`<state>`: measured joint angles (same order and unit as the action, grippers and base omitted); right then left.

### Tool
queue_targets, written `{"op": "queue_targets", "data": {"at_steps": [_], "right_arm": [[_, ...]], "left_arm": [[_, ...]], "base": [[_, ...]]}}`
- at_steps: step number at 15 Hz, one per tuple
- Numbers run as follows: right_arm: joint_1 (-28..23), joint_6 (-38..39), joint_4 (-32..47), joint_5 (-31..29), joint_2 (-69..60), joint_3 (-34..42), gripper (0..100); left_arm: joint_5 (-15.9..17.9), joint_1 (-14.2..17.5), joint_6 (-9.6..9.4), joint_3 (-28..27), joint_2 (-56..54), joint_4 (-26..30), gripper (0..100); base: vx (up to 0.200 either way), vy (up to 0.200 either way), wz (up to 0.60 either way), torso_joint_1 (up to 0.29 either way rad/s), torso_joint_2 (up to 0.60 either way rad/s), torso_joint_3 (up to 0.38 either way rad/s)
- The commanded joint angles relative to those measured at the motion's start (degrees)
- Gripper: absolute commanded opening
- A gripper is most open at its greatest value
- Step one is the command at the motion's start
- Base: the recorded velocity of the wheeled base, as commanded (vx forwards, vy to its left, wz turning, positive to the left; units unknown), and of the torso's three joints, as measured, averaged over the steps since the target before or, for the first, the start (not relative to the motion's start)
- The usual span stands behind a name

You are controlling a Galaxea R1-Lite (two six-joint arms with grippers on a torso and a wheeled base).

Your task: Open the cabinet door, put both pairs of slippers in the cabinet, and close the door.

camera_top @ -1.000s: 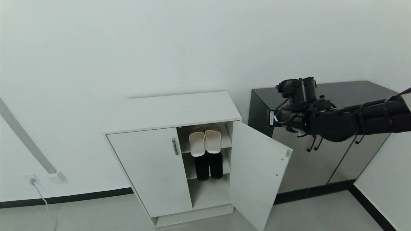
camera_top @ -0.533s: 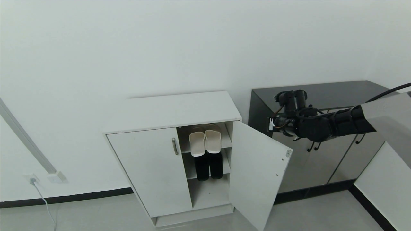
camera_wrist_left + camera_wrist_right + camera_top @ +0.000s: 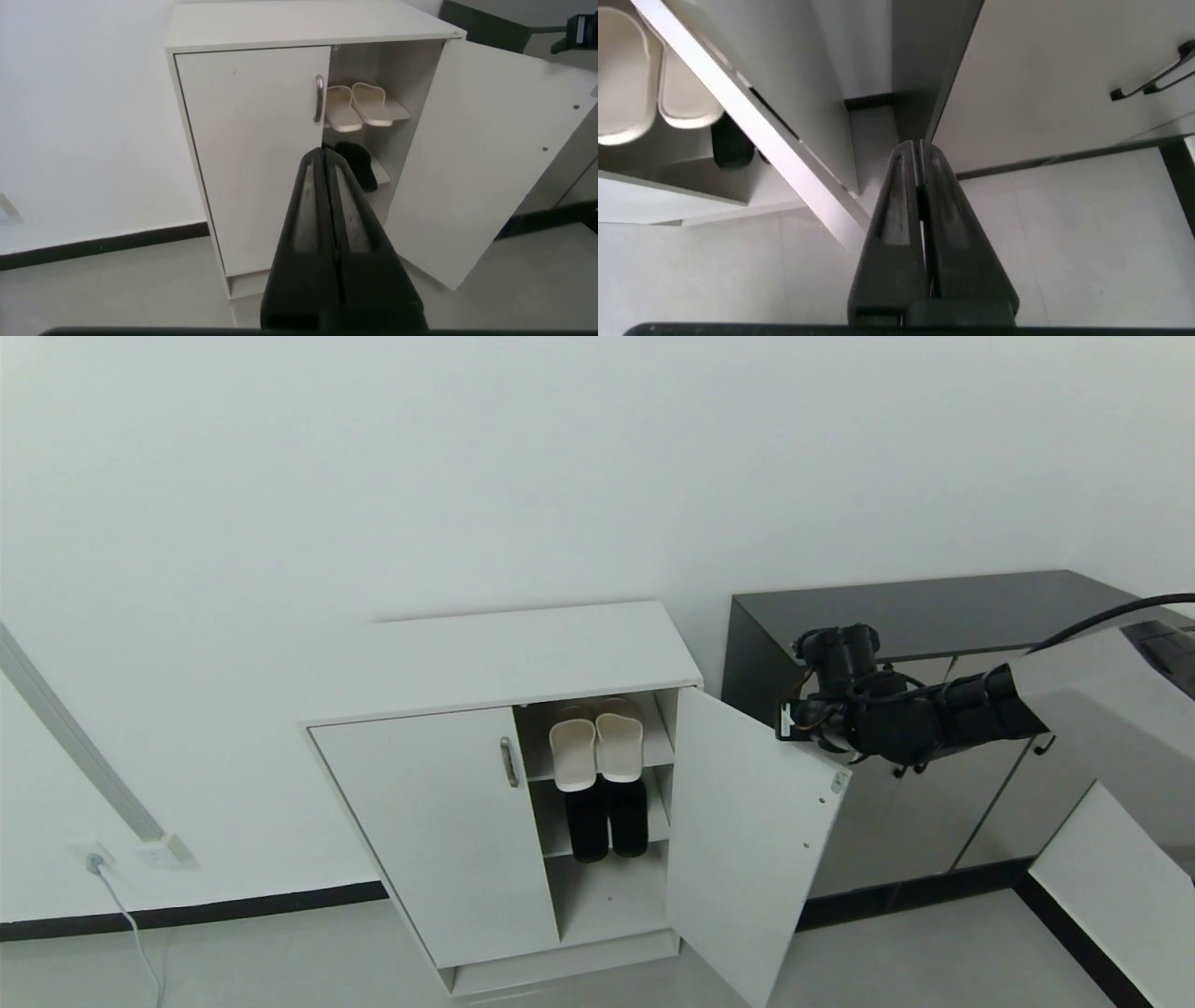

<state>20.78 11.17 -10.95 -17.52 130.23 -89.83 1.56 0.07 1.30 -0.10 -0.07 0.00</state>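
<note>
no legible text, brand, number or sign on cabinet (image 3: 439,803) or slippers (image 3: 597,751).

One slipper pair (image 3: 596,751) on upper shelf (image 3: 661,739), other pair (image 3: 607,821) below, inside cabinet (image 3: 504,658); door (image 3: 747,831) ajar right.

Door (image 3: 747,840) open; slippers (image 3: 619,751) inside, apparently both pairs

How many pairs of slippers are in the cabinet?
2: white pair on the upper shelf, black pair on the shelf below. The closed door may hide more.
</note>
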Motion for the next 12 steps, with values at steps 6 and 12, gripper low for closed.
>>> {"op": "queue_targets", "data": {"at_steps": [6, 12], "right_arm": [[0.31, 0.00, 0.05, -0.06, 1.08, 1.24, 0], [3.82, 0.17, -0.39, -0.32, -1.47, 5.63, 0]], "left_arm": [[0.02, 0.01, 0.01, 0.01, 0.07, 0.00, 0], [0.02, 0.01, 0.01, 0.01, 0.07, 0.00, 0]], "base": [[0.000, 0.000, 0.00, 0.000, 0.00, 0.000], [0.000, 0.000, 0.00, 0.000, 0.00, 0.000]]}}
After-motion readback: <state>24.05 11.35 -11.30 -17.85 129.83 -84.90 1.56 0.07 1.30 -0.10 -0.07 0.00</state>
